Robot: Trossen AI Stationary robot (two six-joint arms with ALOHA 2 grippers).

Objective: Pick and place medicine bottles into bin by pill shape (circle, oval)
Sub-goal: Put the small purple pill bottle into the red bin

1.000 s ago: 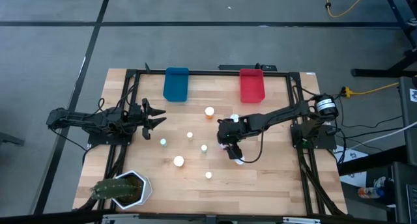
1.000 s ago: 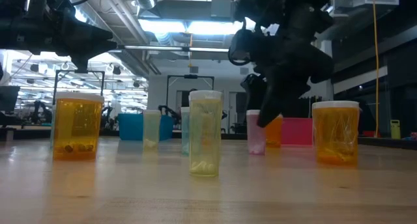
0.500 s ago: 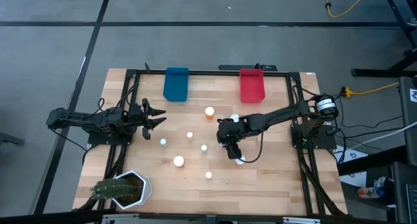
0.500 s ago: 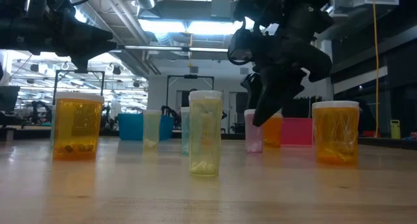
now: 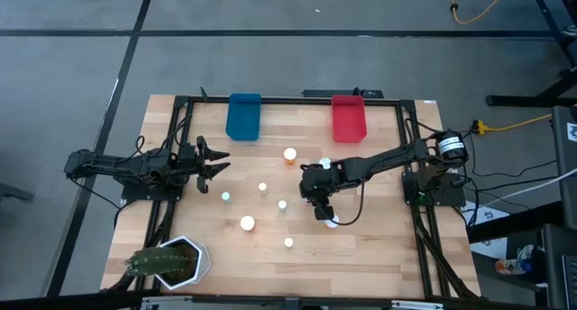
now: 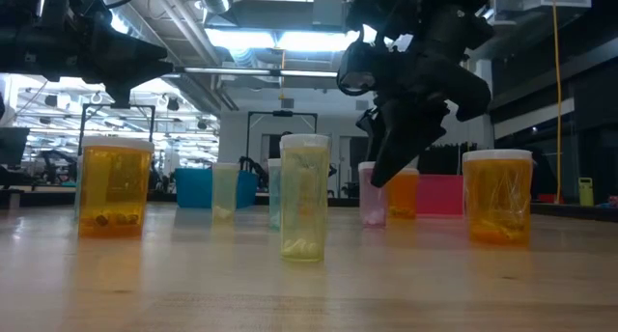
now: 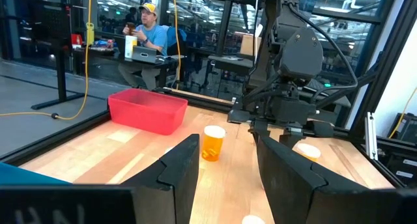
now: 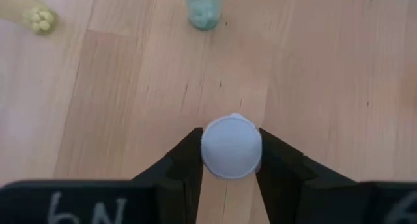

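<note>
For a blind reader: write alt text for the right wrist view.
The right gripper is closed on a white bottle cap, seen from above over a wooden table. A pale bottle stands farther off.

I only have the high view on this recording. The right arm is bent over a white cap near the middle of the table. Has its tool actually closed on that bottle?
Observer: Yes. In the right wrist view the right tool has a finger pressed to each side of the pale bottle's white cap.
Operator: Is the bottle off the table?
Observer: Not visibly. In the low view the pale pink bottle has its base at table level.
Operator: And the left tool?
Observer: The left tool hangs above the table with nothing between its fingers; an amber bottle stands well ahead of it.
</note>
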